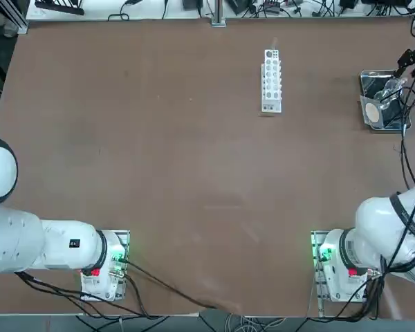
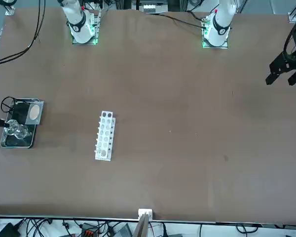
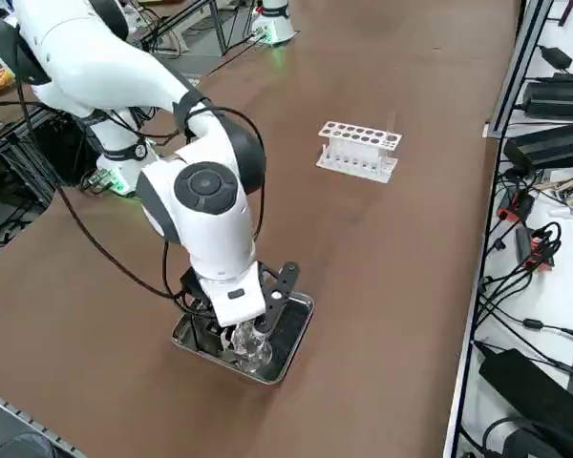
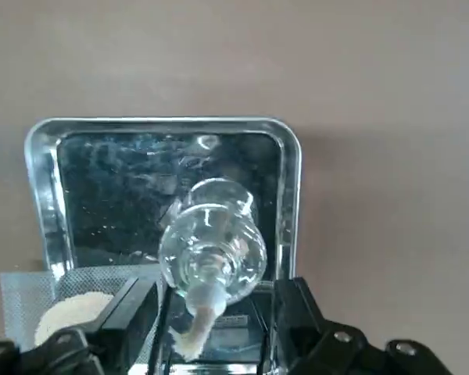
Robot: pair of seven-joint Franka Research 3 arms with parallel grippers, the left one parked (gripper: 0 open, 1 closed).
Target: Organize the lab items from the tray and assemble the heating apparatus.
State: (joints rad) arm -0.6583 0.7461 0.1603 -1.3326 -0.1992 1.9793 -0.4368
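The shiny metal tray lies near the table's right edge, also seen in the top view and the front view. Inside it stands the clear glass burner upright. The grey mesh with its tan centre rests on the end of the tray nearer the robot. A thin black wire loop, my right arm's own cable, shows at the tray's corner. My right gripper hangs low over the tray, open, with a finger on each side of the burner.
A long white holed rack stands at mid-table toward the far edge, well to the left of the tray. Cables and power bricks crowd the strip beyond the table's far edge.
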